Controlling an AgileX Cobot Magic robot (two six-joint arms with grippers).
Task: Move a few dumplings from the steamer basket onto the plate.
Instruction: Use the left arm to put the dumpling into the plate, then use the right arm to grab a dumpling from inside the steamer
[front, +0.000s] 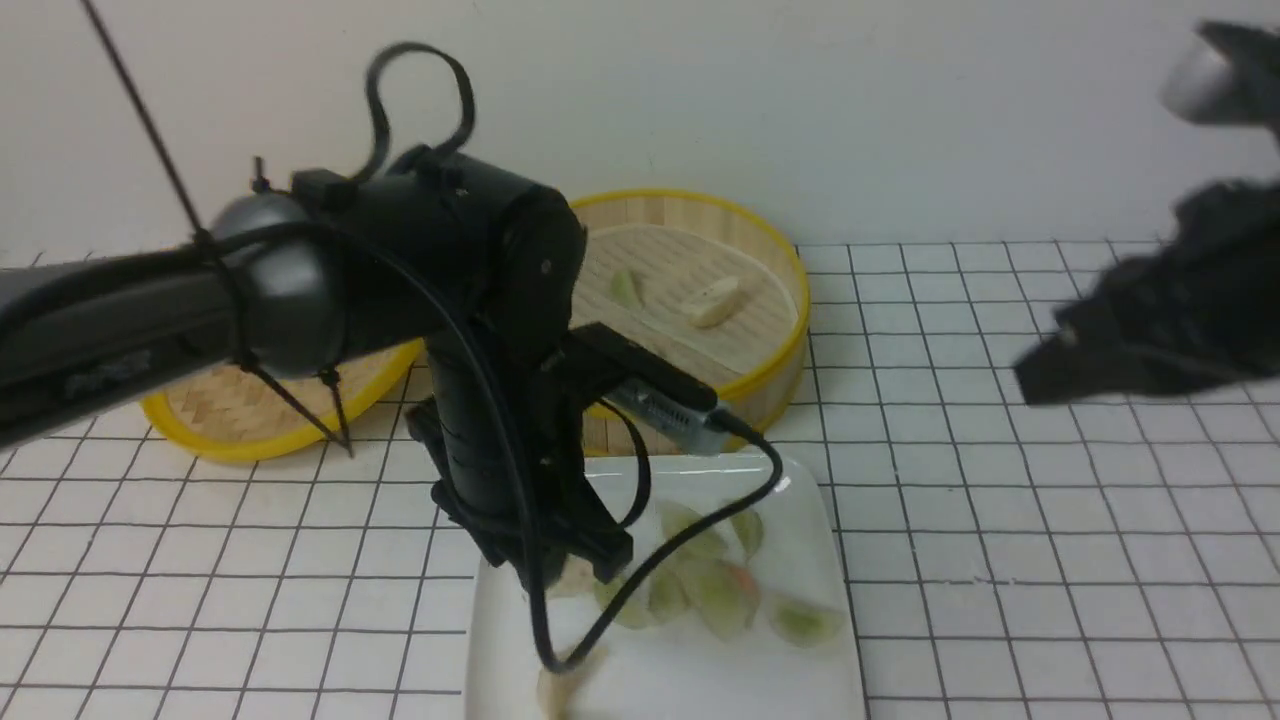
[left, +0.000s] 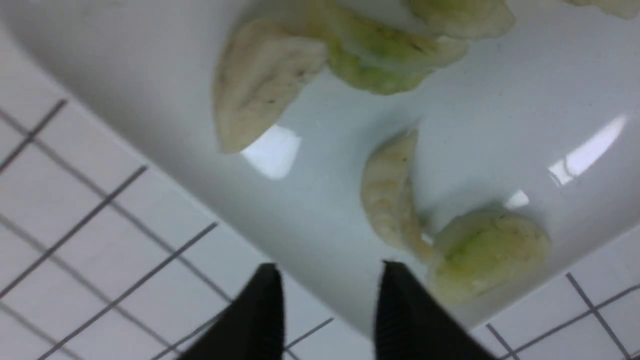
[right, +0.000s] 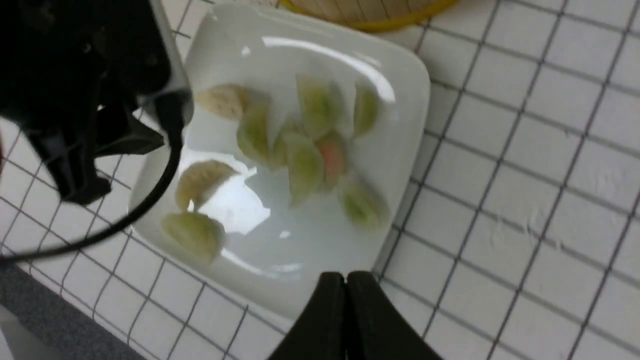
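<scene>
While the left gripper (left: 330, 272) hangs low over the left side of the plate (left: 475, 125), its two black fingers stand apart with nothing between them. Two cream dumplings (left: 260, 80) lie on the glossy white plate just ahead of those fingers. One of them (left: 387, 200) touches a green-tinted dumpling (left: 487, 250) close to the rim, and the other rests against the heap of green dumplings (right: 305, 165) at the plate's middle. A pinkish dumpling (right: 332, 155) is tucked among that heap. Behind the plate, the steamer basket (front: 795, 300) holds one cream dumpling (front: 715, 300) and a green one (front: 625, 288), apart from each other on its pale liner. A flat woven lid (front: 230, 415) with a yellow rim lies to the basket's left on the grid-lined tabletop (front: 1000, 550), partly hidden by the left arm. The right gripper (right: 345, 280) is raised at the right of the scene, its fingers pressed together and gripping nothing.
</scene>
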